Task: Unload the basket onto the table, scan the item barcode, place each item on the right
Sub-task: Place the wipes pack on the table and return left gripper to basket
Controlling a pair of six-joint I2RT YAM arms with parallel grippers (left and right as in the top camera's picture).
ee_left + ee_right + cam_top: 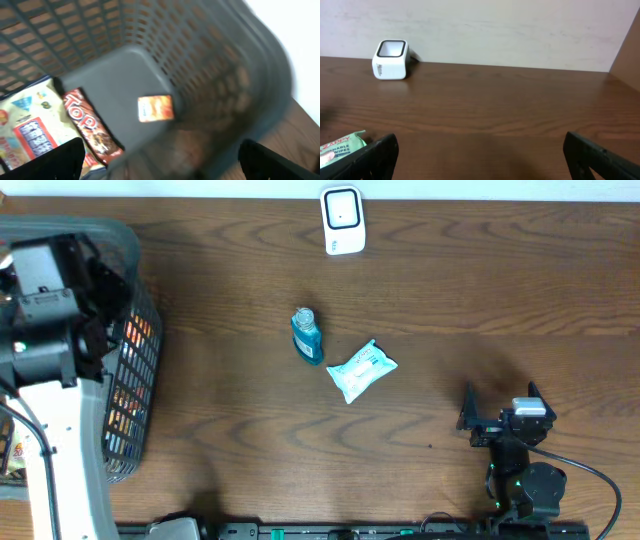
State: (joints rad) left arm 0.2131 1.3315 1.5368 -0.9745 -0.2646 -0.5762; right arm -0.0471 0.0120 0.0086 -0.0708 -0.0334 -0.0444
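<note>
Far to the left of the scanner (342,220), the left claw (160,162) hangs over the basket (150,370), spread wide and holding nothing. Below it lie a snack bag (25,120), a chocolate bar (92,125) and a small orange packet (156,108). In front of the scanner, a blue bottle (307,335) stands just beside a pack of wipes (361,370). Further right and well in front of the scanner, the right claw (500,408) is raised above the table, also wide and empty. Nothing is at the scanner, so I'd say the scan is not yet done. An item has to be picked up, carried over and its barcode shown.
</note>
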